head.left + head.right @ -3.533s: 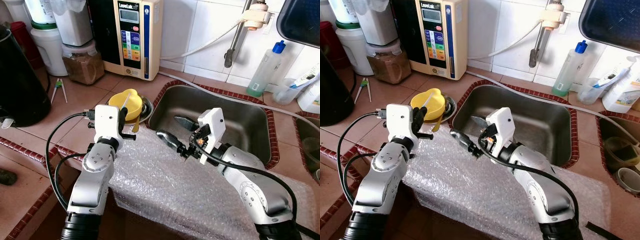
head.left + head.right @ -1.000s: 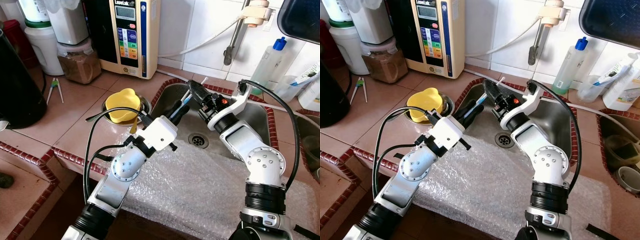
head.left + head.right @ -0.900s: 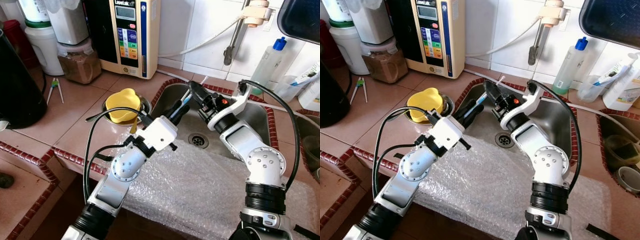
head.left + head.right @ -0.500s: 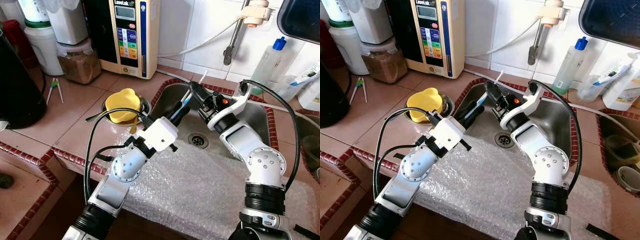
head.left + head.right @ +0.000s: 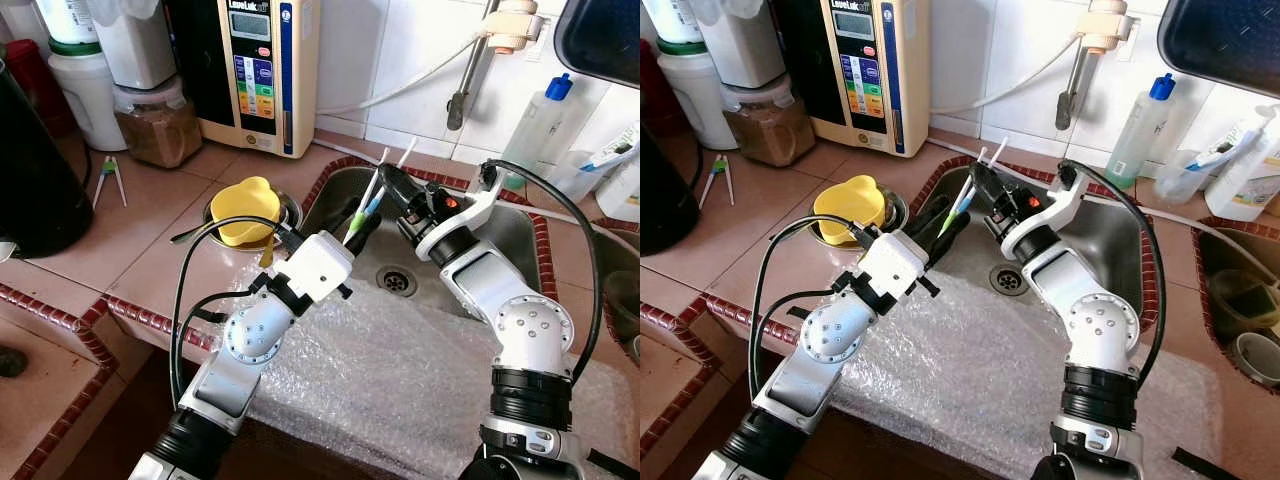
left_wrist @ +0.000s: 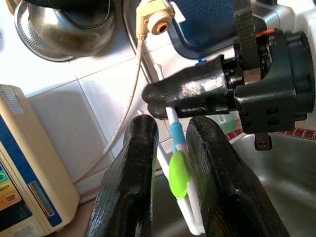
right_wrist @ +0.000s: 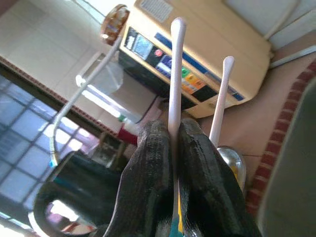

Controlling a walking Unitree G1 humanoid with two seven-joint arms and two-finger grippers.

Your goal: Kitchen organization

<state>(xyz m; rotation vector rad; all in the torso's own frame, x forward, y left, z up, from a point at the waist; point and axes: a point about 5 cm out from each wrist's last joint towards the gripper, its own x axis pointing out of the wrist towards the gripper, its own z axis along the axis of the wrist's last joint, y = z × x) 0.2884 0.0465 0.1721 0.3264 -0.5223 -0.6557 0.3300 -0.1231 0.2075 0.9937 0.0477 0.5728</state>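
Your counter (image 5: pixel 190 245): terracotta tile, lower left of frame. On it: yellow bowl (image 5: pixel 248 208) in a metal dish at centre, water ionizer (image 5: pixel 262 70) and brown-filled jar (image 5: pixel 156 128) upper left, bubble wrap (image 5: pixel 400 380) along the bottom edge.

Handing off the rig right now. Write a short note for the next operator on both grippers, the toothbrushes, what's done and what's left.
Left gripper: over the sink's left end, jaws around two toothbrushes, one green-handled, one blue.
Right gripper: shut on one white handle; the second handle stands beside its fingers.
Done: both brushes are up out of the sink, held between the two grippers.
Left: finish the handover, then put them away. Destination unclear.
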